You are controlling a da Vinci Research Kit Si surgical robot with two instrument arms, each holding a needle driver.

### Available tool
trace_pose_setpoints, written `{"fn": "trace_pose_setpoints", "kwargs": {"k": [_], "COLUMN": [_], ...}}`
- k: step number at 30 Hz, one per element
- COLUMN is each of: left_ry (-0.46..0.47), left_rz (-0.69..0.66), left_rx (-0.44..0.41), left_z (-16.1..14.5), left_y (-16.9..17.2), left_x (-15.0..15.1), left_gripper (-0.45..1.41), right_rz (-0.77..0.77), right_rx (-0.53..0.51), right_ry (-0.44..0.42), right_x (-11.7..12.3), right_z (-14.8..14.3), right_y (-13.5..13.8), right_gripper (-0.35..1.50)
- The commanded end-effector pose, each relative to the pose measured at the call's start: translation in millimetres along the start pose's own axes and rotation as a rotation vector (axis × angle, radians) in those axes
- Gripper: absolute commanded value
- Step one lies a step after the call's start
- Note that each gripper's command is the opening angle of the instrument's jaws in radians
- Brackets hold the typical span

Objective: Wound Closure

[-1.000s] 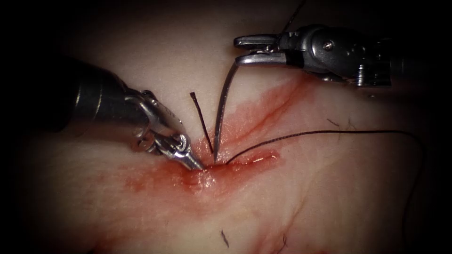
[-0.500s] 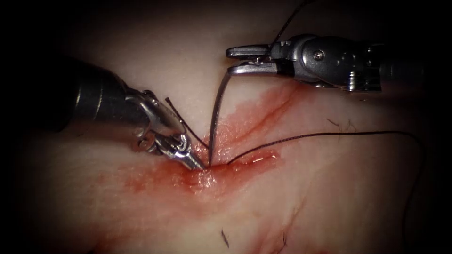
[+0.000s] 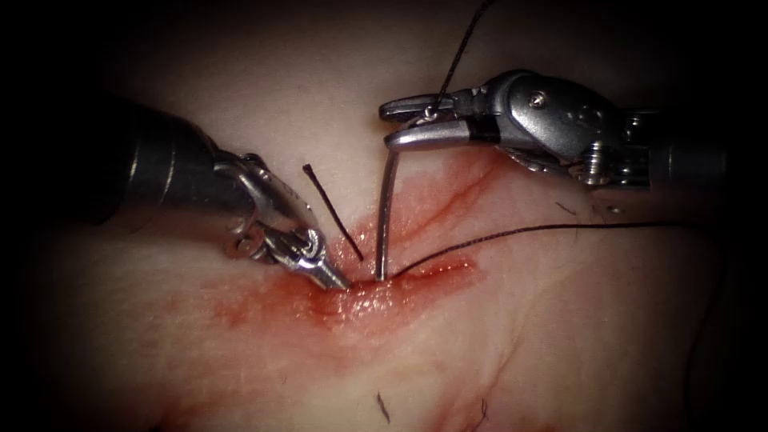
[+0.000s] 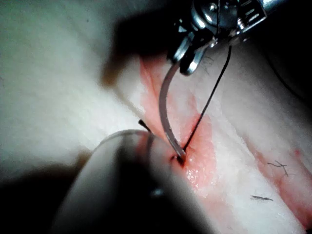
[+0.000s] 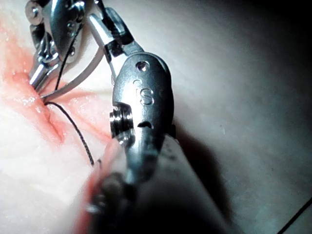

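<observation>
- Needle point(image 3: 386, 212) upright over the cut point(image 3: 400, 276), blunt end clamped in the right tool point(image 3: 412, 128), point sunk in the tissue point(image 3: 560, 320) at the red fluid point(image 3: 432, 208).
- Left tool point(image 3: 324, 272) closed, tip pressed to tissue just left of the needle's entry; grip on anything impossible to tell.
- Thread point(image 3: 520, 232) trailing right from the entry.
- Cut thread end point(image 3: 332, 210) standing between left tool and needle.

Stray dark hairs point(image 3: 382, 406) — on pale surface
</observation>
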Motion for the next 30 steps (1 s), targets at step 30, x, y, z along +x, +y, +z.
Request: {"fn": "trace_pose_setpoints", "kwargs": {"k": [30], "left_ry": [-0.003], "left_rz": [-0.003], "left_rx": [-0.007], "left_z": [0.5], "left_y": [0.3], "left_x": [0.6], "left_gripper": [-0.45], "right_rz": [0.157], "right_rx": [-0.079], "right_ry": [-0.019], "right_x": [-2.9], "right_z": [1.4], "right_y": [3.1], "right_gripper": [-0.35]}}
